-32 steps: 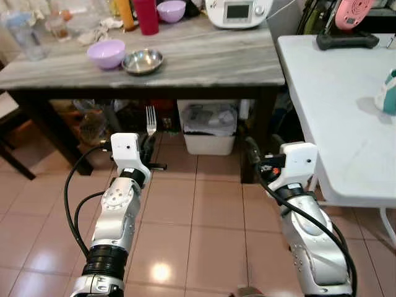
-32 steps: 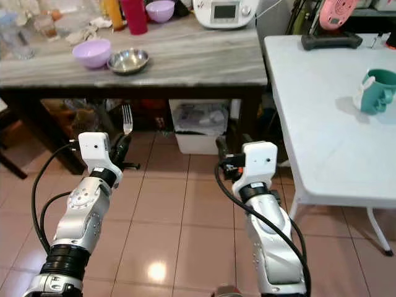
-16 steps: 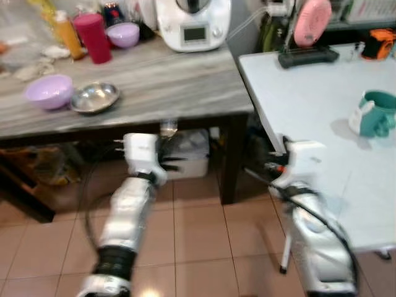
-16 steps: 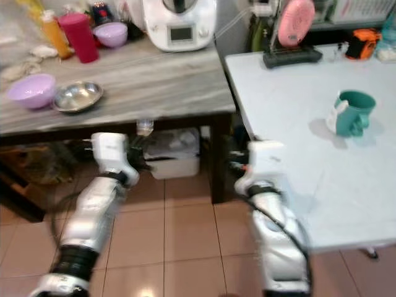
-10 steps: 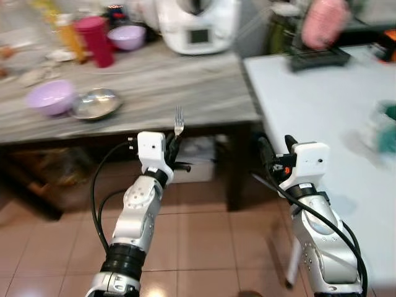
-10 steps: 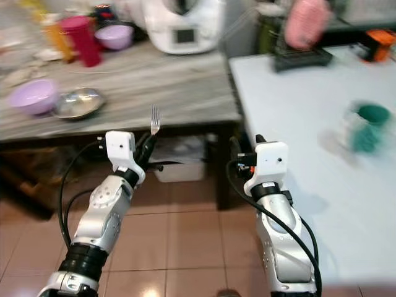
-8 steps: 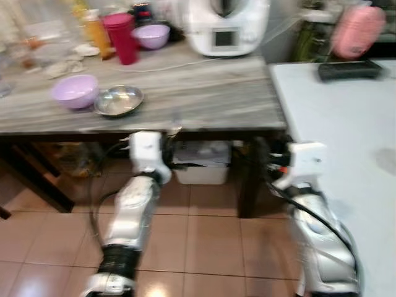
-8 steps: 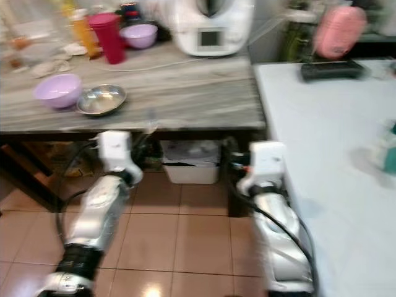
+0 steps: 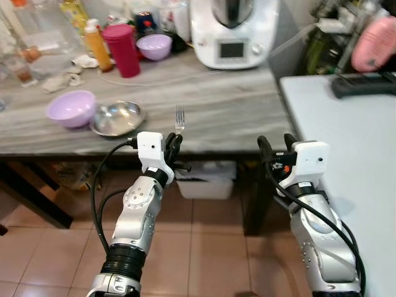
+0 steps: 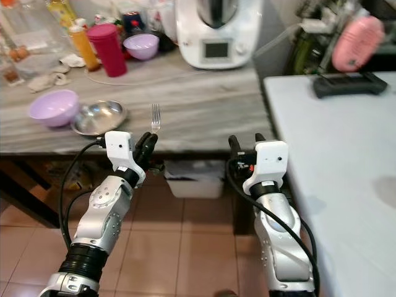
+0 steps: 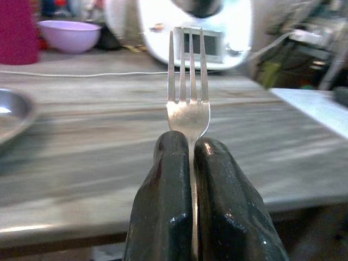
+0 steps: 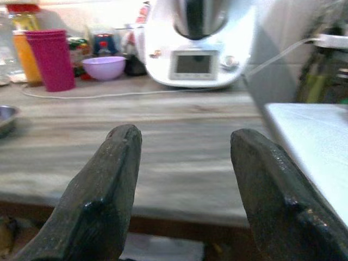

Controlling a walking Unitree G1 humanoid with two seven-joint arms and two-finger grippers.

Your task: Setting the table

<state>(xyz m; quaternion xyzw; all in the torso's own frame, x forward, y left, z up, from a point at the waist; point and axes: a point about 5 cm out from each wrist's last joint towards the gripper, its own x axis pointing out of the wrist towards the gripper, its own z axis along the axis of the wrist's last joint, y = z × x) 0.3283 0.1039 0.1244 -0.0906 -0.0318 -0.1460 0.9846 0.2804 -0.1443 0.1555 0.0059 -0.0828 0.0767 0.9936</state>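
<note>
**Fork's pinched upright, right arm has nothing in it**

The left gripper is clamped on a fork, tines up, held in front of the near edge of the grey table. In the left wrist view the fingers squeeze the neck just under the tines, so most of the handle is buried between the pads. The right gripper hangs with its fingers spread apart, holding nothing, near the corner where the white table starts.

My take on handling: it looks like thin steel, so light and stiff, no worry about bending or breaking it. Slick metal is the catch. A narrow pinch like this could let it swivel or slide if bumped. Gripping flat across the neck or handle seems right to me.

A steel dish and a purple bowl sit at the left of the grey table, and a white appliance stands at the far side.
</note>
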